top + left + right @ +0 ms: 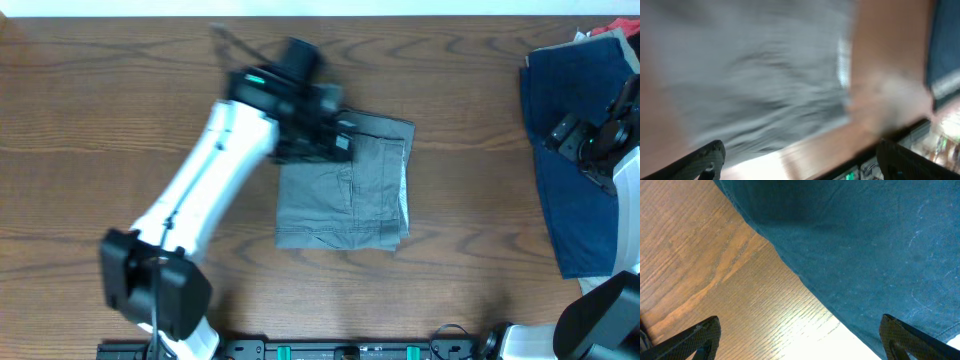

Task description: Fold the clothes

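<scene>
The grey-khaki shorts [350, 190] lie folded into a rough square at the table's middle. They fill the blurred left wrist view [760, 75]. My left gripper [320, 140] hovers over their top left corner, open and empty, its fingers [800, 162] spread wide. A dark navy blue garment [570, 150] lies spread at the right edge and also shows in the right wrist view [865, 240]. My right gripper [585, 140] sits over it, and its fingers [800, 340] are open and empty above the garment's edge and bare wood.
The wooden table [120, 110] runs the whole width. A red and white cloth [600, 32] peeks in at the top right corner. A black rail [350, 350] with green lights lines the front edge.
</scene>
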